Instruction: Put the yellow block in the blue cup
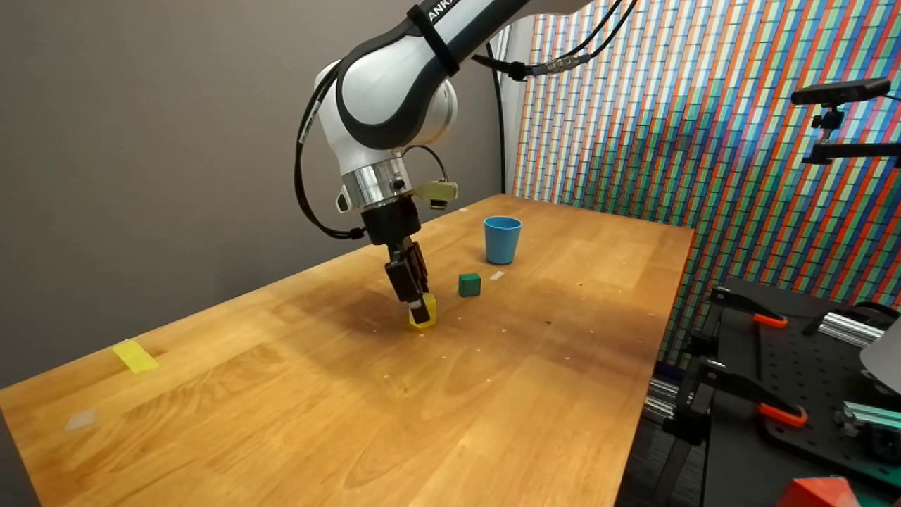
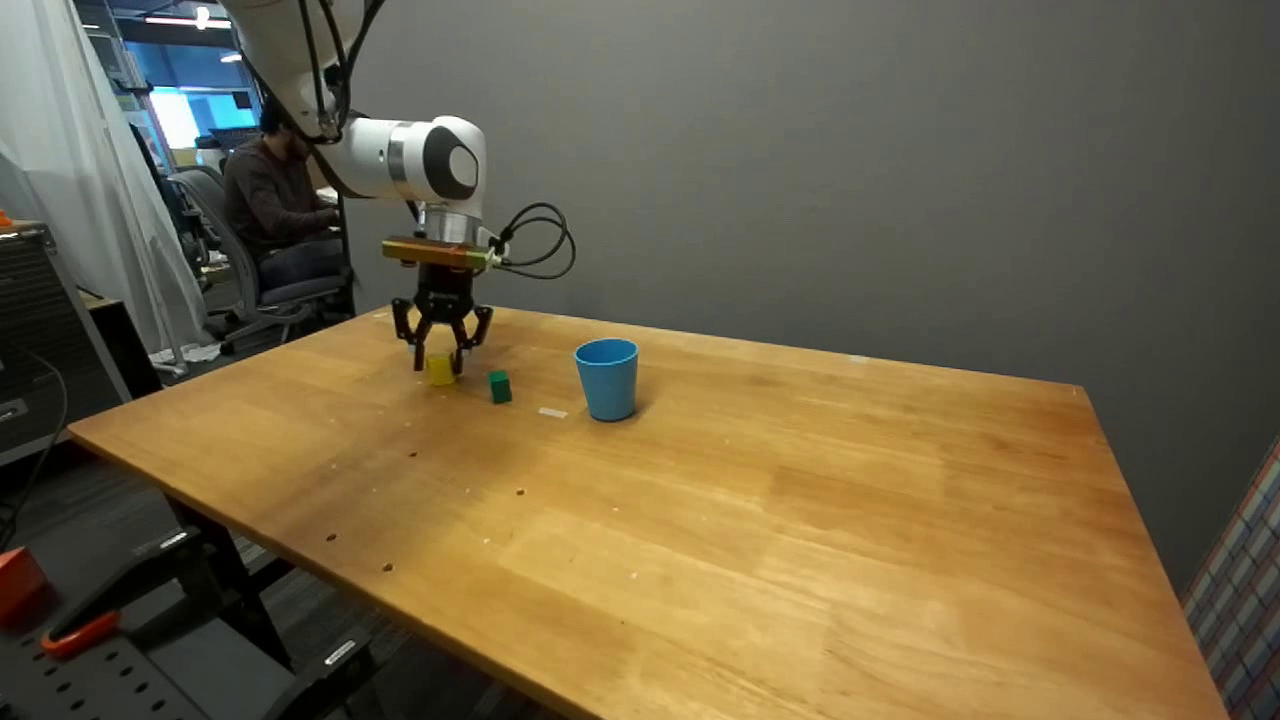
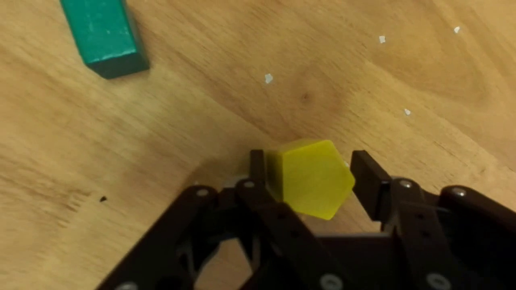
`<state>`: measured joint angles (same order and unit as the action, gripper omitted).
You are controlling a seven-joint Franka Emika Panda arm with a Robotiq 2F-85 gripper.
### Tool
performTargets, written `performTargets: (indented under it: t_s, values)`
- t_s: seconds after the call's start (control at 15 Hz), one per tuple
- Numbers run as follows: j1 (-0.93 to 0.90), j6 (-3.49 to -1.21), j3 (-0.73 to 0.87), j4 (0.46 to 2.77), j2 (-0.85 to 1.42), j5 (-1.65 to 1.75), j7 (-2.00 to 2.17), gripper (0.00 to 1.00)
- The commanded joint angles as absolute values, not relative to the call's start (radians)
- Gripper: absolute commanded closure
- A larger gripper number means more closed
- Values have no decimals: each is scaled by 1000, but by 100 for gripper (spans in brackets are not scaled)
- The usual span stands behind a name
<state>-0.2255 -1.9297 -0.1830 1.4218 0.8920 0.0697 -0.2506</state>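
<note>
While the spread gripper [image 2: 438, 366] straddles the yellow block [image 2: 441, 372] in an exterior view, the blue cup [image 2: 607, 381] sits at the block's three o'clock. In an exterior view, the block has a yellow strip [image 1: 136, 355] at nine; in the wrist view, a green block [image 3: 100, 32] at ten.

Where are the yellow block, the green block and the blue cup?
Yellow block [image 3: 315, 179]: wrist view, top face.
Green block [image 3: 102, 32]: wrist view, top face.
Blue cup [image 2: 608, 386]: in an exterior view, outer wall.

Yellow block [image 3: 318, 180], blue cup [image 2: 608, 382]
</note>
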Motion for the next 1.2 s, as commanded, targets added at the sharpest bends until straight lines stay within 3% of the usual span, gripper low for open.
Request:
performTargets:
  t_s: [0.0,0.07,0.6,1.13]
  values:
    - [-216,-1977,-149,1495,815,92,-198,73]
    - [-206,-1996,-138,1519,783,92,-185,81]
    - [-92,-2036,10,1629,519,90,-23,81]
    - [2,-2011,58,1643,567,65,71,81]
